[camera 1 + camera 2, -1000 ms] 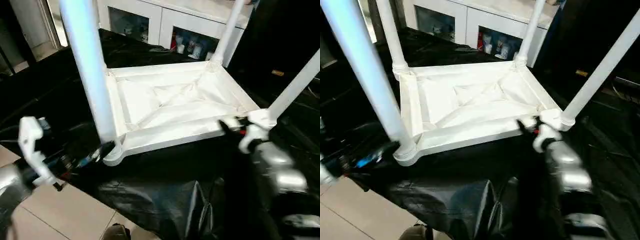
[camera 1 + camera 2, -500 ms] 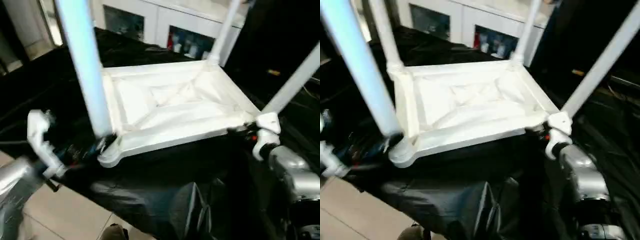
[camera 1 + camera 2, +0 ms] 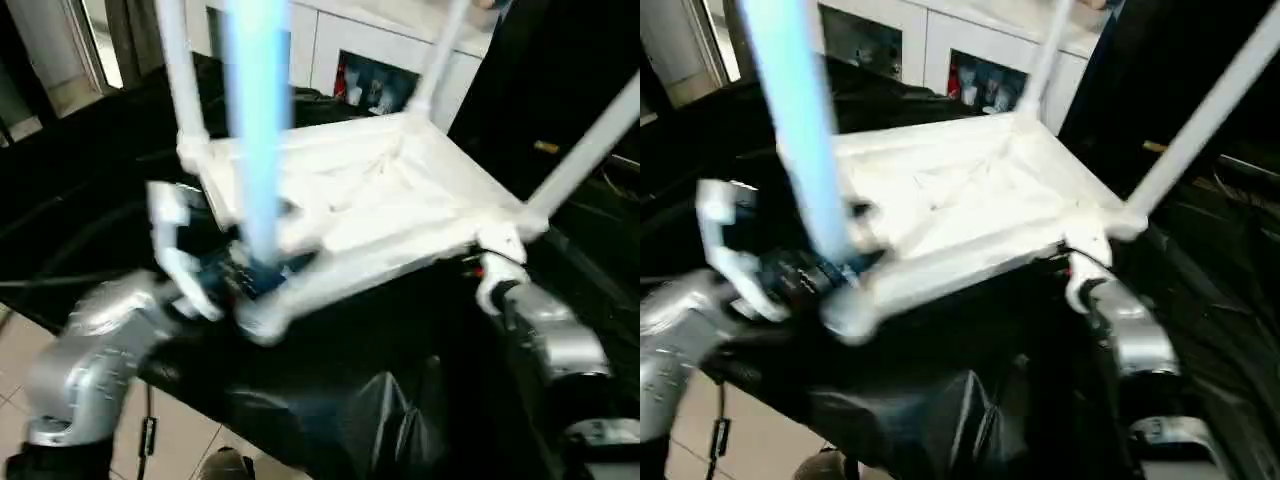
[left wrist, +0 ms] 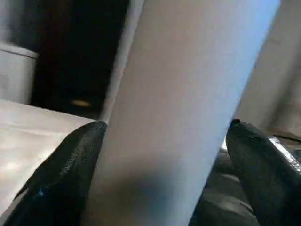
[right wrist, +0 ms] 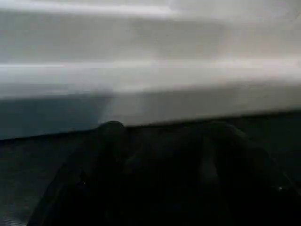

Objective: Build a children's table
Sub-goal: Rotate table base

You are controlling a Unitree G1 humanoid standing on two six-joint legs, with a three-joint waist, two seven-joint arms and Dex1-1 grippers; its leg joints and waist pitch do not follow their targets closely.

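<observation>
The white tabletop (image 3: pixel 380 200) lies upside down on black cloth, its four white legs standing up from the corner sockets. My left gripper (image 3: pixel 245 280) is open around the foot of the near left leg (image 3: pixel 255 150). In the left wrist view that leg (image 4: pixel 188 94) fills the gap between the two black fingers (image 4: pixel 70 169). My right gripper (image 3: pixel 478 265) is at the near right corner, below the near right leg (image 3: pixel 590 140). It is open, fingertips against the lower edge of the rim (image 5: pixel 155 94), with nothing between them.
Black cloth (image 3: pixel 350 400) covers the work surface and hangs over its near edge. A white glass-door cabinet (image 3: pixel 330 50) stands behind the table. Tiled floor (image 3: pixel 20 350) lies at the lower left.
My left arm has swung in to the right and its open fingers now stand around the near left leg. The tabletop's near left corner sits further right. The right gripper stays at its corner.
</observation>
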